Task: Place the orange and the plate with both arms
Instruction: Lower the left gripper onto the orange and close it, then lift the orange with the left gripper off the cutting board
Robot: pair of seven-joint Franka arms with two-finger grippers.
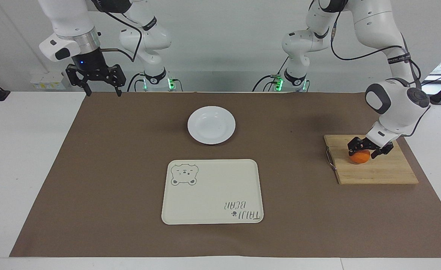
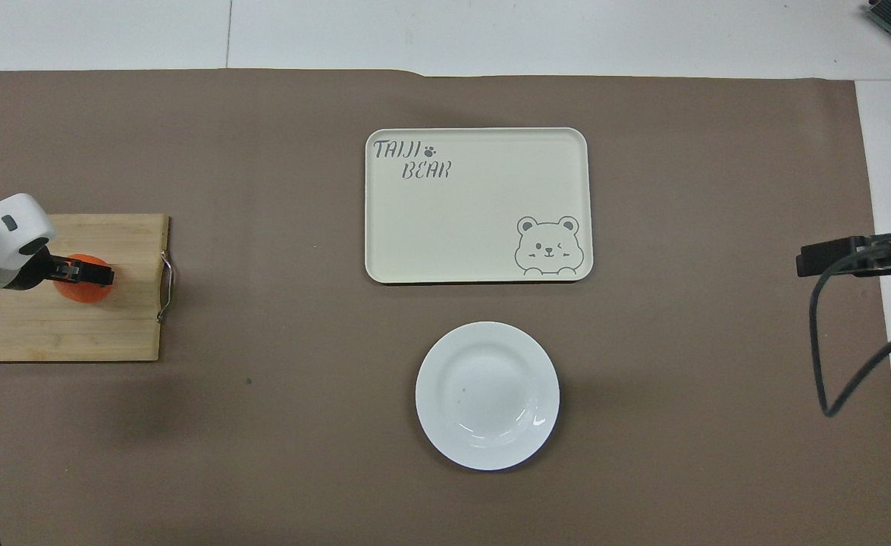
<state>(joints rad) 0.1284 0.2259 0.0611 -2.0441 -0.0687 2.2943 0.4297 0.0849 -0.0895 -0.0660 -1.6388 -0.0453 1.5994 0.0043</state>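
Observation:
The orange [image 1: 360,159] lies on a wooden cutting board [image 1: 378,173] toward the left arm's end of the table. My left gripper [image 1: 363,152] is down on the orange, open, with a finger on either side of it. In the overhead view the left gripper [image 2: 85,271] covers the top of the orange [image 2: 81,293]. The white plate [image 1: 211,125] sits empty on the brown mat, nearer to the robots than the tray; it also shows in the overhead view [image 2: 487,395]. My right gripper [image 1: 104,92] is open and waits raised over the mat's edge at the right arm's end.
A cream rectangular tray with a bear drawing [image 1: 212,191] lies empty, farther from the robots than the plate. The cutting board [image 2: 58,334] has a metal handle [image 2: 166,287] on its edge toward the tray. The right gripper's tip and cable show at the overhead view's edge [image 2: 817,259].

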